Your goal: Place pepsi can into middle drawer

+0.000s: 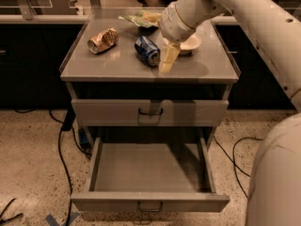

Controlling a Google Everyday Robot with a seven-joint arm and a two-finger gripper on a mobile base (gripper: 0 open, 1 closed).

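The pepsi can (pixel 147 51), blue with silver ends, lies on its side on the cabinet top (pixel 117 67), left of centre. My gripper (pixel 168 61) hangs from the white arm (pixel 188 11), pointing down just right of the can, close beside it and holding nothing. Below the closed upper drawer (pixel 150 112), a drawer (pixel 150 202) is pulled out and empty inside.
A crushed gold-bronze can (pixel 102 40) lies at the left of the top. A white bowl (pixel 188 44) sits right of my gripper, partly behind the arm. A green snack bag (pixel 140 19) lies at the back. Cables (pixel 63 140) run over the floor on both sides.
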